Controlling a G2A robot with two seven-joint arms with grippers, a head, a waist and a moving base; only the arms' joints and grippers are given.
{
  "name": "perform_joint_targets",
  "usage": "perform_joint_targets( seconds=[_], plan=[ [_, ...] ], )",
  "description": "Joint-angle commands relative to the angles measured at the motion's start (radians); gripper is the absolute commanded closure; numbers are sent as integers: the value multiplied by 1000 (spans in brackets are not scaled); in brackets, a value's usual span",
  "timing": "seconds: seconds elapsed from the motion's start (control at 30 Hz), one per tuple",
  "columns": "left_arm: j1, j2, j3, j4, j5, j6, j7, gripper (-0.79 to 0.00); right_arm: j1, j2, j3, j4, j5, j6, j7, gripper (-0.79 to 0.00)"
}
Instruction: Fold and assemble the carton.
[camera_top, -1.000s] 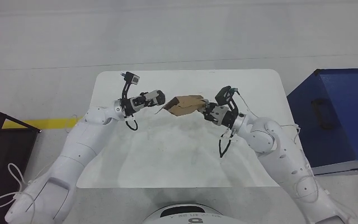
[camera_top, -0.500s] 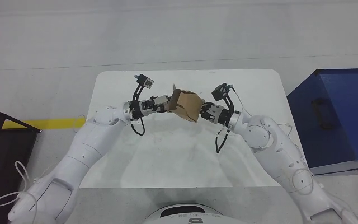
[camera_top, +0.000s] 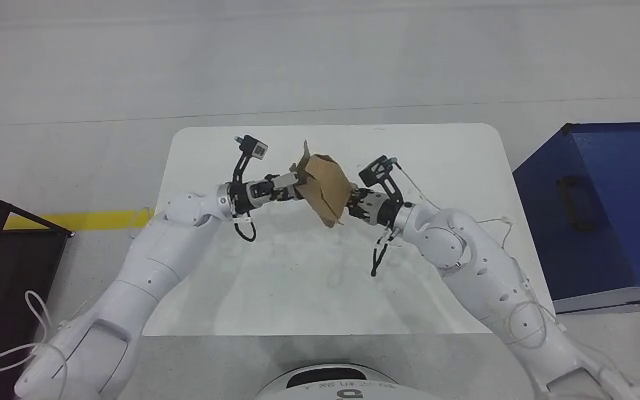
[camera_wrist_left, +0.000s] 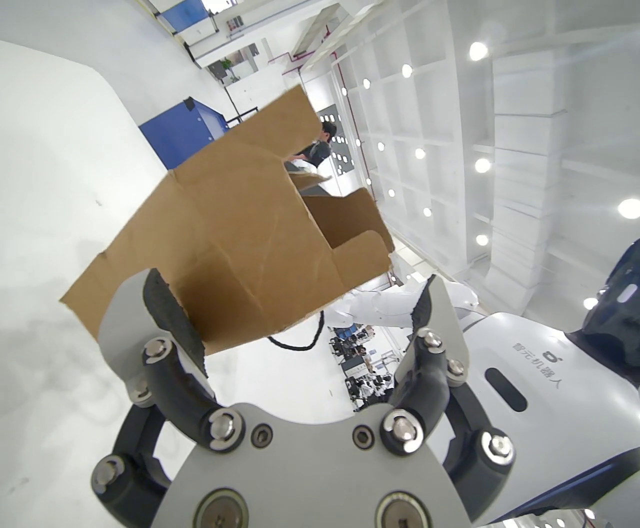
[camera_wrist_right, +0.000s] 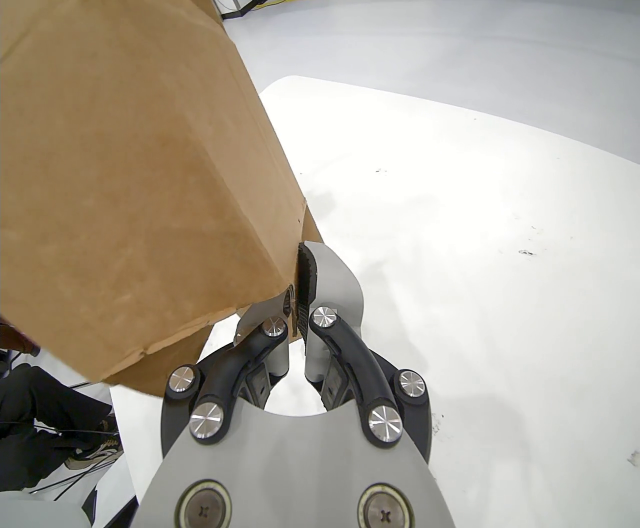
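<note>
The brown cardboard carton (camera_top: 325, 187) hangs above the white table (camera_top: 300, 280), tilted, half formed, with loose flaps. My right gripper (camera_top: 349, 207) is shut on a flap at the carton's edge; in the right wrist view its fingers (camera_wrist_right: 320, 280) pinch the cardboard (camera_wrist_right: 125, 175). My left gripper (camera_top: 298, 183) stands open at the carton's other side. The left wrist view shows its two fingertips spread wide, with one pad (camera_wrist_left: 170, 315) against the lower edge of the carton (camera_wrist_left: 235, 250). The carton's open end with its flaps faces right in this view.
A blue bin (camera_top: 590, 210) stands on the floor off the table's right side. A yellow floor line (camera_top: 90, 218) runs at the left. The table's near half is bare.
The carton has been lowered a little and tipped up from a flatter pose. The right arm has swung left with it. The left gripper has moved in close to the carton's left side.
</note>
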Motion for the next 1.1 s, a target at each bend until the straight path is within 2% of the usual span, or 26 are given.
perform_joint_targets(
  seconds=[0.0,0.37,0.5,0.7,0.8,0.87,0.97,1.07],
  plan=[
    [3,4,-2,8,31,-26,27,-785,-1,0,7,-1,-3,3,-2,0],
    [-6,24,5,59,108,-91,92,-785,-37,5,37,-40,-82,23,-12,0],
    [-17,22,23,78,149,-110,111,-705,-42,5,43,-43,-82,19,1,0],
    [-29,17,50,97,172,-131,132,-542,-37,3,51,-35,-52,11,28,0],
    [-30,17,57,100,138,-128,129,-502,-35,4,56,-31,-27,-23,47,0],
    [-28,20,57,90,86,-113,114,-529,-35,5,62,-29,-16,-41,58,0],
    [-18,33,41,59,-31,-57,58,-714,-39,7,67,-31,8,-90,83,0],
    [-7,51,8,50,-72,-24,25,-785,-41,11,74,-28,63,-167,123,0]
  ],
)
